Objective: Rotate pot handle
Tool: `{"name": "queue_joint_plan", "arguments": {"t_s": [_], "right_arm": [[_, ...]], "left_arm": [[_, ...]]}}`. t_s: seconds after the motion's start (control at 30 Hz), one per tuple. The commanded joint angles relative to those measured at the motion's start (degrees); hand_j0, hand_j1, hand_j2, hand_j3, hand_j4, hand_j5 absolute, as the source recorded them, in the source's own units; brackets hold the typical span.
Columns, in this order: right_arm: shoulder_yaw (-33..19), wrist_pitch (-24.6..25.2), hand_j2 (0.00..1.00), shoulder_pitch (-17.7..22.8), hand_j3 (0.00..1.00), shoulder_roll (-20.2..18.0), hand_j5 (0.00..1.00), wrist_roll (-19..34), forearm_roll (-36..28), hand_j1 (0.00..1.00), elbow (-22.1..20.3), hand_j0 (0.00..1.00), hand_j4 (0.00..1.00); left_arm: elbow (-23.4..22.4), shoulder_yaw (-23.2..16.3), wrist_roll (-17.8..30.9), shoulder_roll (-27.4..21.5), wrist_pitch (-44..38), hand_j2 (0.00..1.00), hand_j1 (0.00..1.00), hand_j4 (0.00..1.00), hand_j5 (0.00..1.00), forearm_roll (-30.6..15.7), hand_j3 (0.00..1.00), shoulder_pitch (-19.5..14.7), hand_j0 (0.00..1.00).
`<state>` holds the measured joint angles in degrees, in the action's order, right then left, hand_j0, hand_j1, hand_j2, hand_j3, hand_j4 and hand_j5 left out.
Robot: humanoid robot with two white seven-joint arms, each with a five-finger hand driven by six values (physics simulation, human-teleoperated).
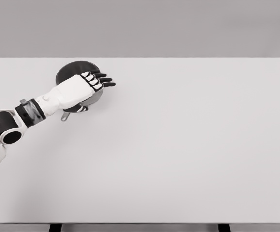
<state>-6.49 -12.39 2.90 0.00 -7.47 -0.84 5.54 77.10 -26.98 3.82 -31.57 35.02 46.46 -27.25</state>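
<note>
A dark grey round pot [74, 70] sits on the white table at the far left. Its short metal handle [65, 116] sticks out toward the near left, below my wrist. My left hand [97, 79] lies across the pot's near half, covering much of its rim, with the fingers stretched out to the right and the thumb tucked under near the handle's root. The hand holds nothing that I can see. Where the handle joins the pot is hidden by the palm. My right arm does not show.
The white table [188, 145] spans the whole view, its far edge just behind the pot and its near edge at the bottom of the picture. A plain grey wall stands behind.
</note>
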Motion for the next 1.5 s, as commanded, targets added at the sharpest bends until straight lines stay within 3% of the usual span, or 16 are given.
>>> {"name": "queue_joint_plan", "arguments": {"t_s": [0.0,1.47], "right_arm": [[-0.01,-0.01,1.00,0.00,1.00,0.00,1.00,0.00,-0.04,1.00,0.00,1.00,1.00],[-0.01,-0.01,1.00,0.00,1.00,0.00,1.00,0.00,-0.04,1.00,0.00,1.00,1.00]], "left_arm": [[-0.19,0.09,0.05,-0.15,-0.02,1.00,1.00,1.00,1.00,-0.40,1.00,0.00,1.00],[-0.81,2.73,-0.04,-4.02,-0.02,1.00,1.00,1.00,1.00,-0.93,1.00,0.35,1.00]]}}
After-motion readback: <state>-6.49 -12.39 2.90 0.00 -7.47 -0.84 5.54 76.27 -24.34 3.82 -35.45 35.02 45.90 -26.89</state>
